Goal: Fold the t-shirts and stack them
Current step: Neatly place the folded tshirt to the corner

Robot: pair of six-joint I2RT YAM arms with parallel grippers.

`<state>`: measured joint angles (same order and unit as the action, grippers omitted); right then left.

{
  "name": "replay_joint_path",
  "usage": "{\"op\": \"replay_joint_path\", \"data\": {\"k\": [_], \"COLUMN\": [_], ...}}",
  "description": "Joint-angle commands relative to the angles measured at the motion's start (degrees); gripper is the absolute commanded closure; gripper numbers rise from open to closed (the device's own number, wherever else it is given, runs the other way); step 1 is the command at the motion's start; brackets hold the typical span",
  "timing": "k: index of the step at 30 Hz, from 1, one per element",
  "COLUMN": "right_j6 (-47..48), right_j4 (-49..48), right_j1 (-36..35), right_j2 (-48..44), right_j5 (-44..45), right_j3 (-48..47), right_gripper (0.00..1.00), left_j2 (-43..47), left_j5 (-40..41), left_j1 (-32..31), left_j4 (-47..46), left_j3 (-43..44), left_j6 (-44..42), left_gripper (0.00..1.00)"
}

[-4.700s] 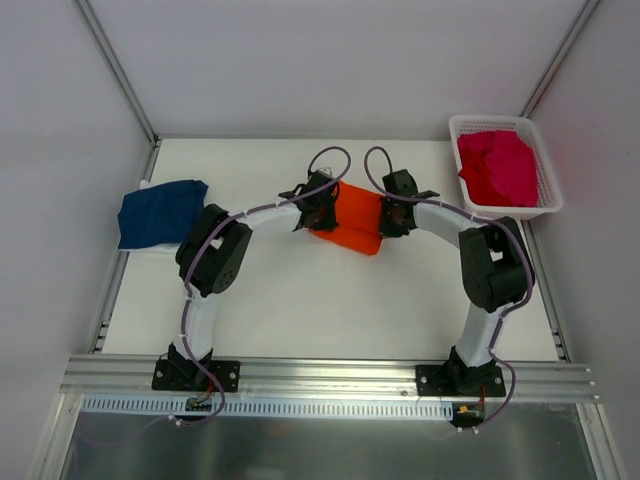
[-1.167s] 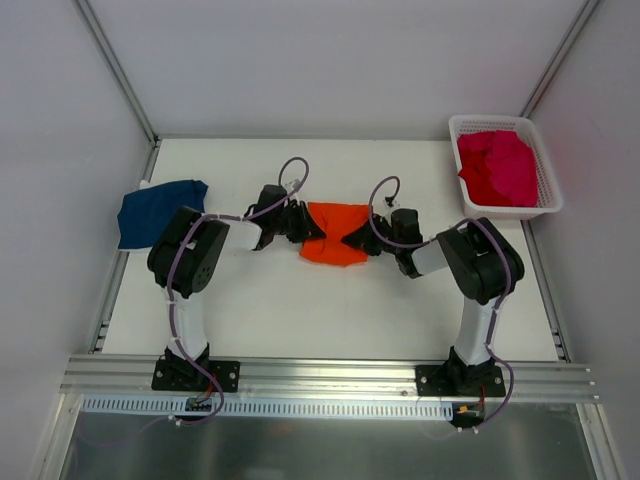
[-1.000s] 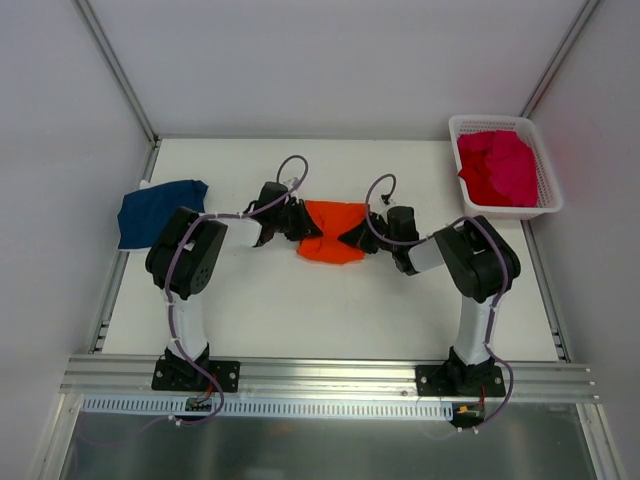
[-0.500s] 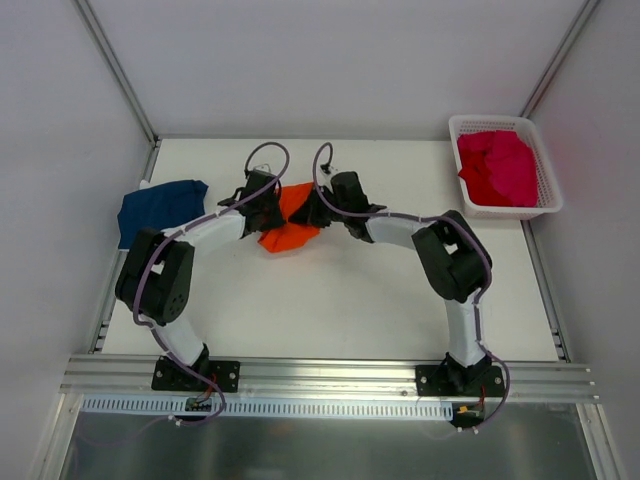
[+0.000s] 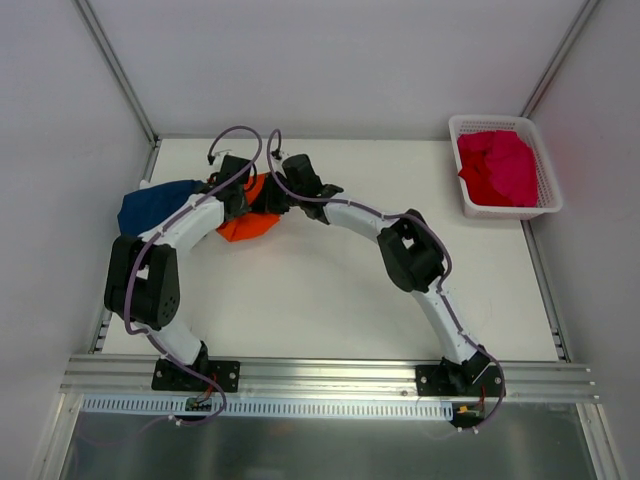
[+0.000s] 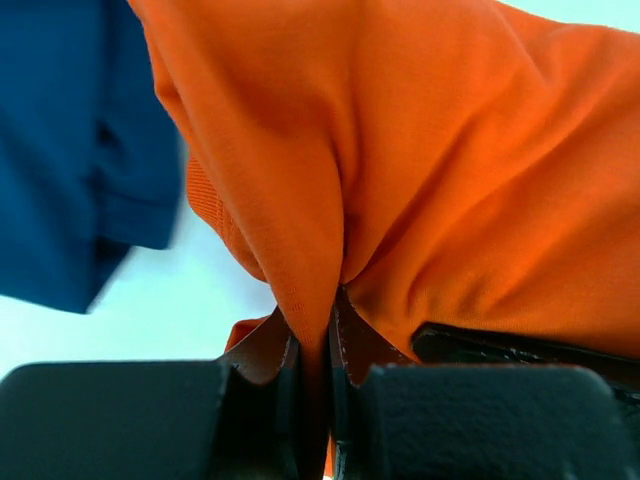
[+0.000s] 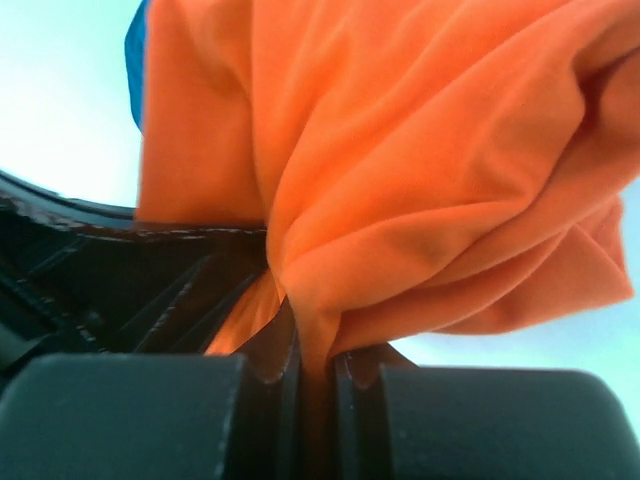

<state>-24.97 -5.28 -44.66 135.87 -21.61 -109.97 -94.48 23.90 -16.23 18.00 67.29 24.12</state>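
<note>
The folded orange t-shirt (image 5: 245,222) hangs bunched between my two grippers at the back left of the table. My left gripper (image 5: 240,196) is shut on one edge of the orange t-shirt (image 6: 420,190). My right gripper (image 5: 274,196) is shut on its other edge (image 7: 400,180). The folded navy t-shirt (image 5: 158,210) lies just left of them, and shows at the left of the left wrist view (image 6: 70,150). Magenta t-shirts (image 5: 498,167) fill the basket at the back right.
The white lattice basket (image 5: 546,205) stands at the table's back right corner. A metal frame post (image 5: 115,70) and the white walls close in the table's left and back sides.
Both grippers have carried the orange t-shirt from the table's middle leftward and back, up to the navy t-shirt. The right arm now stretches far across.
</note>
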Motion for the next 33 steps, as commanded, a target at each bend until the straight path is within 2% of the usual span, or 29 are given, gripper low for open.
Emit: {"op": "replay_joint_path", "data": {"k": [1,5,9,13,23,26,33], "right_j6": [0.5,-0.2,-1.1,-2.3,-4.5,-3.8,-1.2], "right_j4": [3.7,7.2,8.3,6.6,-0.2,-2.5,-8.2], "right_j1": [-1.9,-2.9,-3.9,-5.2,-9.2,-10.0,-10.5], "right_j2": [2.7,7.3,11.8,13.3,21.6,22.2,23.9], "right_j5": [-2.1,-2.4,-3.2,-3.4,-3.1,-2.8,-3.3], "right_j3": [-8.3,-20.0,-27.7,-29.5,-36.3,-36.6,-36.4], "right_gripper": [1.00,1.00,1.00,1.00,1.00,0.99,0.99], "left_j2": [3.9,4.3,6.0,6.6,6.3,6.4,6.2], "left_j5": [5.9,8.9,11.6,11.7,18.9,21.9,22.0], "left_j1": [1.7,4.7,7.7,10.5,13.9,15.5,20.7], "left_j4": [1.1,3.8,5.6,6.2,7.1,7.3,7.3], "left_j3": [4.4,7.2,7.7,7.8,9.4,9.7,11.1], "left_j6": [-3.1,-4.5,-4.8,-4.3,-4.1,-4.2,-3.0], "left_gripper": [1.00,1.00,1.00,1.00,1.00,1.00,1.00]}}
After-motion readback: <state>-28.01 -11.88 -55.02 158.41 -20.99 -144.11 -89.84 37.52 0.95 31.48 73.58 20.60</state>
